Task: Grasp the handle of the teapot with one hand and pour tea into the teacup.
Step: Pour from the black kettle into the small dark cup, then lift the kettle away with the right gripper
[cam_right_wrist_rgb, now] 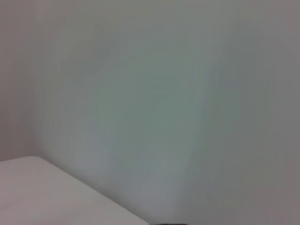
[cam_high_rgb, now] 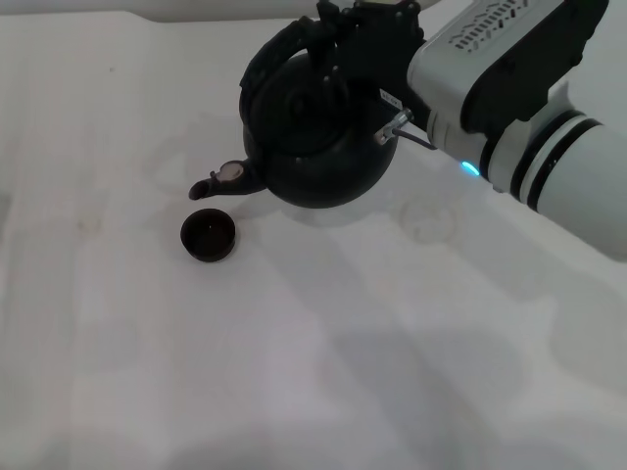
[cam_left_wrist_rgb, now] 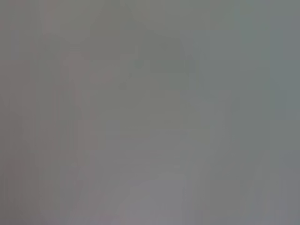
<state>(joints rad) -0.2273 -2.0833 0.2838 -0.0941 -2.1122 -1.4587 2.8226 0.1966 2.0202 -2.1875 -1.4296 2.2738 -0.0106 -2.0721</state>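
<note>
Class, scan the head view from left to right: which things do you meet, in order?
teacup → teapot → right gripper, at the teapot's handle, with its white arm reaching off to the right.

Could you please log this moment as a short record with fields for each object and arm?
pot: round-bellied matte black teapot, tilted, spout down toward the cup
handle: thick black arched handle, held by the right claw
cup: tiny low dark teacup, upright on the white cloth, just below the spout
left arm: not in view
</note>
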